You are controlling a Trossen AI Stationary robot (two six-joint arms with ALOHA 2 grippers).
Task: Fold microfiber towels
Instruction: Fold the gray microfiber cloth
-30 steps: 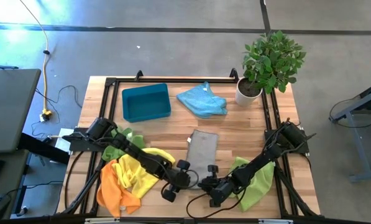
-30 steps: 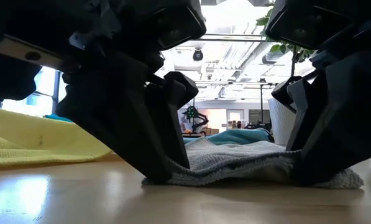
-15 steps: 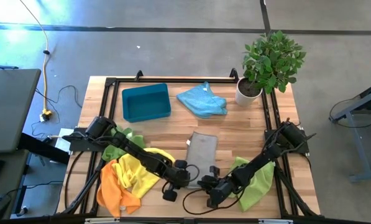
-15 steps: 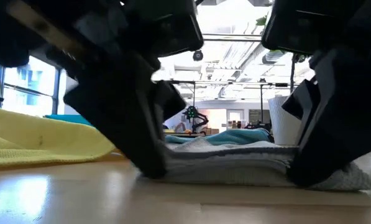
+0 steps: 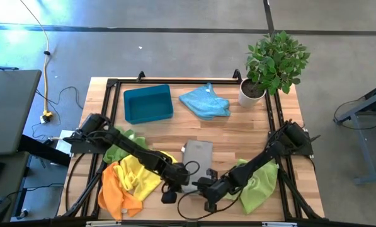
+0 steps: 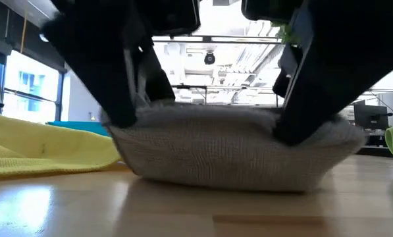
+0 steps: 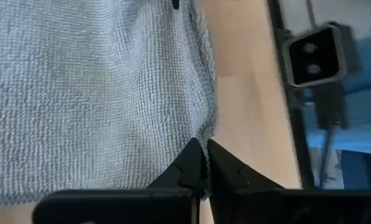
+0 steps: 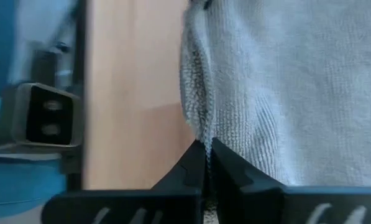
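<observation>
Grey towel [image 5: 196,154] edge lifted off table, both pincers clamped on it

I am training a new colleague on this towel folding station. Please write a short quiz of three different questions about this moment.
1. True or false: both hands are shut on the near edge of the grey towel.
2. Which thing stands at the far right corner of the table? A) teal tray B) potted plant C) orange towel
3. Fill in: the light blue towel lies just to the right of the ____.

Key
1. True: the left hand and the right hand each pinch its edge.
2. B, the potted plant.
3. The teal tray.
</observation>
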